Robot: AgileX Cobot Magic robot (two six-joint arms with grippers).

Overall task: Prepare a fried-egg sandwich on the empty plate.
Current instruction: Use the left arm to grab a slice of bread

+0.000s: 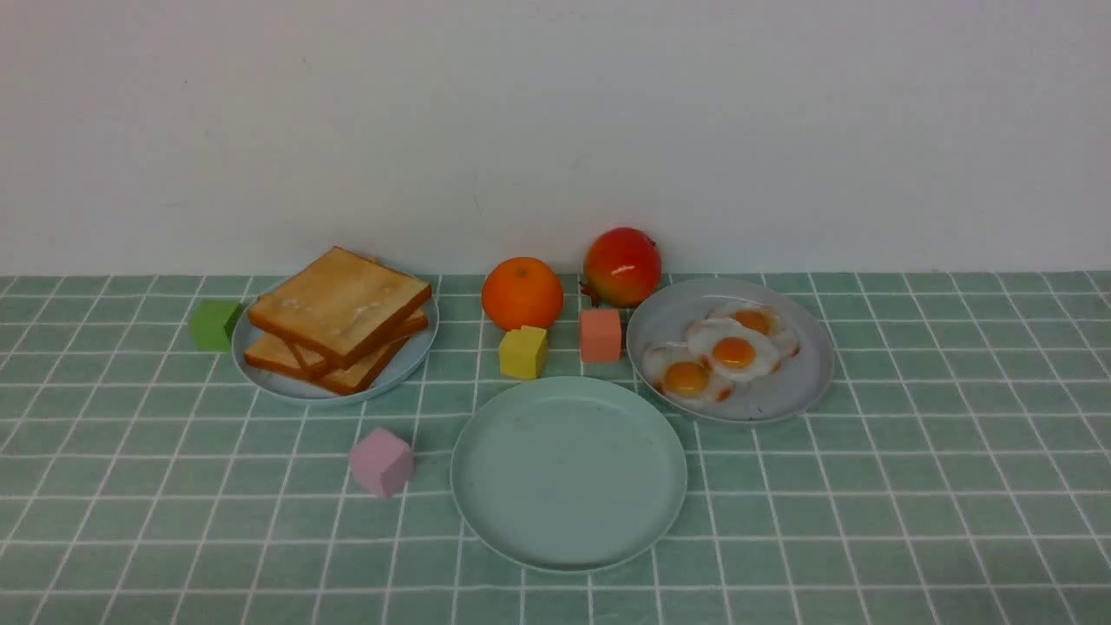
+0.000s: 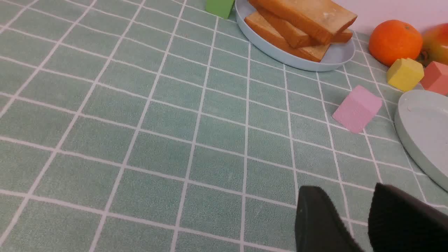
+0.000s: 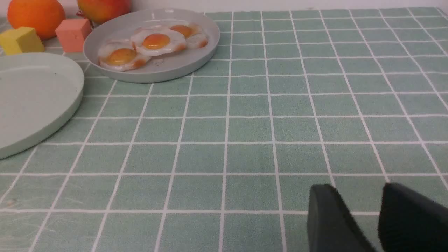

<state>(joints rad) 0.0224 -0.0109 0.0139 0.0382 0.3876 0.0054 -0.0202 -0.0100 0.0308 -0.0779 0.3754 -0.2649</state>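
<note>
The empty plate is mint green and lies at the front centre; nothing rests on it. A stack of golden toast slices sits on a sky-blue plate at the back left. Three toy fried eggs overlap on a grey plate at the back right. No fried-egg sandwich is in view. Neither arm shows in the front view. My left gripper is open over bare cloth, well short of the toast. My right gripper is open too, far from the eggs.
An orange and a red fruit stand by the back wall. A yellow cube and a salmon cube sit just behind the mint plate. A pink cube lies to its left, a green cube beside the toast plate.
</note>
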